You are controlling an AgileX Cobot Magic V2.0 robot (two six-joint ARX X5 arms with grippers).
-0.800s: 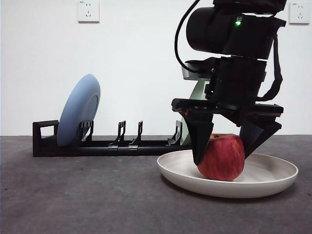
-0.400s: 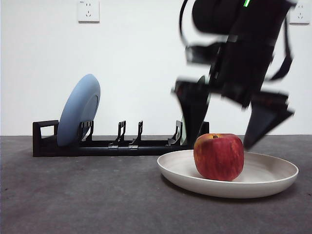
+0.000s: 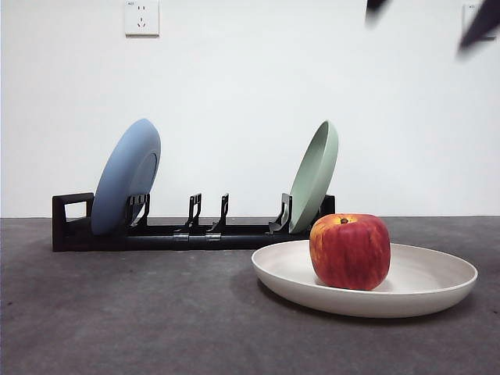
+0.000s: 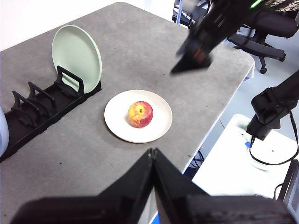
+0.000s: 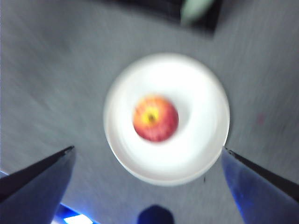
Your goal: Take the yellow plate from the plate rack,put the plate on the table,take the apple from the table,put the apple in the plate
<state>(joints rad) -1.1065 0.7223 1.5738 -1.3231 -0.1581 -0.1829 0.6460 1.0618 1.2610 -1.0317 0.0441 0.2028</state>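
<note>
The red apple (image 3: pixel 350 251) sits upright in the middle of the yellow plate (image 3: pixel 437 293), a wide cream dish lying flat on the table (image 3: pixel 117 312) in front of the plate rack (image 3: pixel 195 234). My right gripper (image 5: pixel 147 149) hangs open high above the apple (image 5: pixel 155 117) and plate (image 5: pixel 196 93), holding nothing; only its blurred tips show at the front view's top right as the right gripper (image 3: pixel 428 12). My left gripper (image 4: pixel 153 151) is shut and empty, high over the table's near edge, far from the apple (image 4: pixel 140 114) and plate (image 4: pixel 156 133).
A blue plate (image 3: pixel 129 176) leans in the rack near its handle end and a pale green plate (image 3: pixel 315 176) leans at the other end, just behind the cream plate. The table edge (image 4: pixel 224 116) runs close to the plate, with a white stand (image 4: pixel 252 154) beyond it.
My right gripper let go of the apple and rose up and to the right, nearly out of the front view. The apple stayed in the plate.
</note>
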